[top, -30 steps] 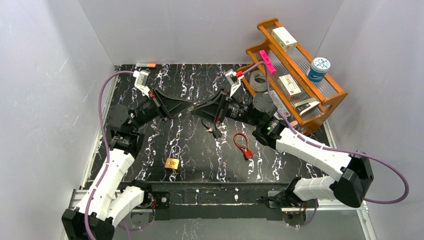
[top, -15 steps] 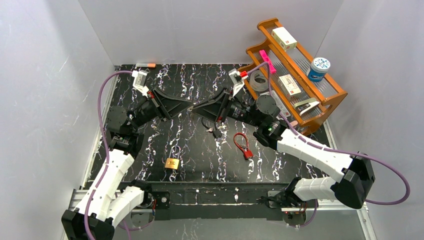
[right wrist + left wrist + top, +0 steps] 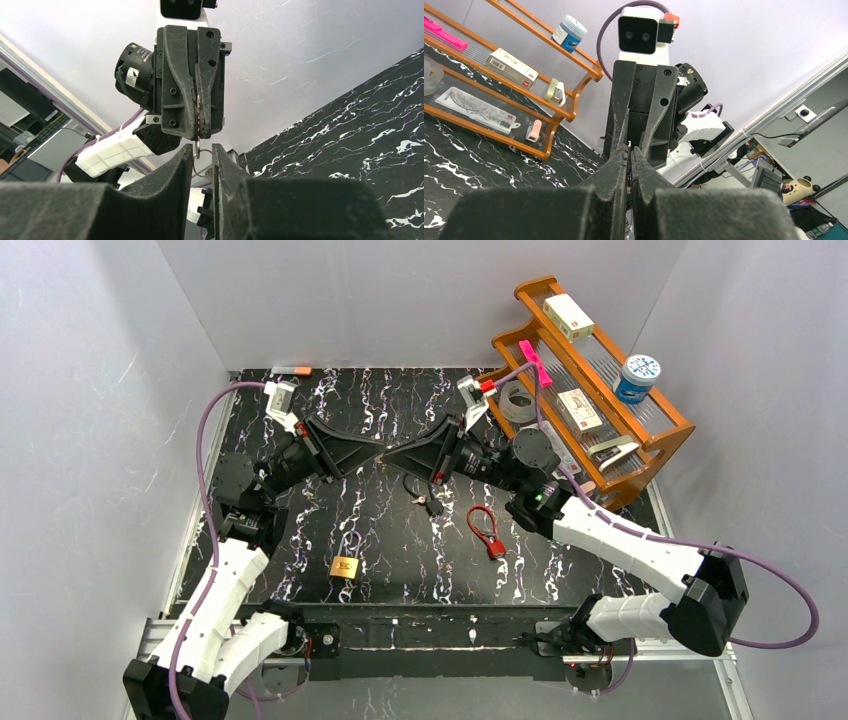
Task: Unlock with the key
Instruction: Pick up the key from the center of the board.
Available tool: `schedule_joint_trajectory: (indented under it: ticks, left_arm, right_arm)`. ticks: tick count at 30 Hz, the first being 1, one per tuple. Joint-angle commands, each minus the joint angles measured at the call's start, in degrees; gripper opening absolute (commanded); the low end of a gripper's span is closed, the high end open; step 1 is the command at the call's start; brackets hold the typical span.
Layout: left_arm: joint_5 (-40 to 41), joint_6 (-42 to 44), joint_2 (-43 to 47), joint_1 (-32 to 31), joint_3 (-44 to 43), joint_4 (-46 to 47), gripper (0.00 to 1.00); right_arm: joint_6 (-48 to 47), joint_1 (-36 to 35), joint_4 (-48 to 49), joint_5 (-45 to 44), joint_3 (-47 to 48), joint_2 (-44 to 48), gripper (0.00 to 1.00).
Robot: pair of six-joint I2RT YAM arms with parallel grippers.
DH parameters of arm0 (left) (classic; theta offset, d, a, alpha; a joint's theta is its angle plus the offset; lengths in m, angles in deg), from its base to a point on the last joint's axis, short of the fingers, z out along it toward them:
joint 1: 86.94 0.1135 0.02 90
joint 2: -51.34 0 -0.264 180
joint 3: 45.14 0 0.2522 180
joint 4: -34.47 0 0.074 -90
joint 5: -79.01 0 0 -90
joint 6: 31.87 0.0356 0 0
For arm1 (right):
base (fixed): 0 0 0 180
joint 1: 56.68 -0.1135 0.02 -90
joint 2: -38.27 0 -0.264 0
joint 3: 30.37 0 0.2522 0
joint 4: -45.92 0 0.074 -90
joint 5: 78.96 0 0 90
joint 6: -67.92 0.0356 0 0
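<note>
Right gripper (image 3: pixel 202 150) a little higher than before, jaws narrowly apart; jaws of left gripper (image 3: pixel 199 134) tight on one key (image 3: pixel 199 112); two padlocks (image 3: pixel 345 567) (image 3: pixel 496 547).

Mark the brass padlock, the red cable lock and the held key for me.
brass padlock (image 3: pixel 345 567), top view, on its brass body.
red cable lock (image 3: pixel 496 547), top view, on its red body.
key (image 3: pixel 199 120), right wrist view, on its thin metal edge.

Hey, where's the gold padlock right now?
In the top view, the gold padlock lies on the table near its front edge, left of the red cable lock.
</note>
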Motion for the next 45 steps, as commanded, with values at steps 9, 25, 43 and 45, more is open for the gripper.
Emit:
schedule_joint_trajectory:
  ticks: [9, 25, 43, 45]
  left_arm:
    - [0.26, -0.43, 0.78, -0.29, 0.2, 3.93, 0.0]
    - [2.56, -1.3, -2.11, -0.28, -1.49, 4.01, 0.3]
    - [4.67, 0.45, -0.05, -0.28, -0.72, 2.58, 0.0]
    - [5.51, -0.02, 0.28, -0.3, -0.13, 2.66, 0.0]
  right_arm:
    - [2.23, 0.11, 2.48, 0.17, 2.17, -0.5, 0.1]
    - [1.64, 0.15, 0.29, -1.78, -0.86, 2.73, 0.01]
    - [3.88, 0.24, 3.16, -1.71, 0.67, -1.74, 0.43]
    - [4.68, 0.26, 4.24, -0.65, 0.66, -2.62, 0.38]
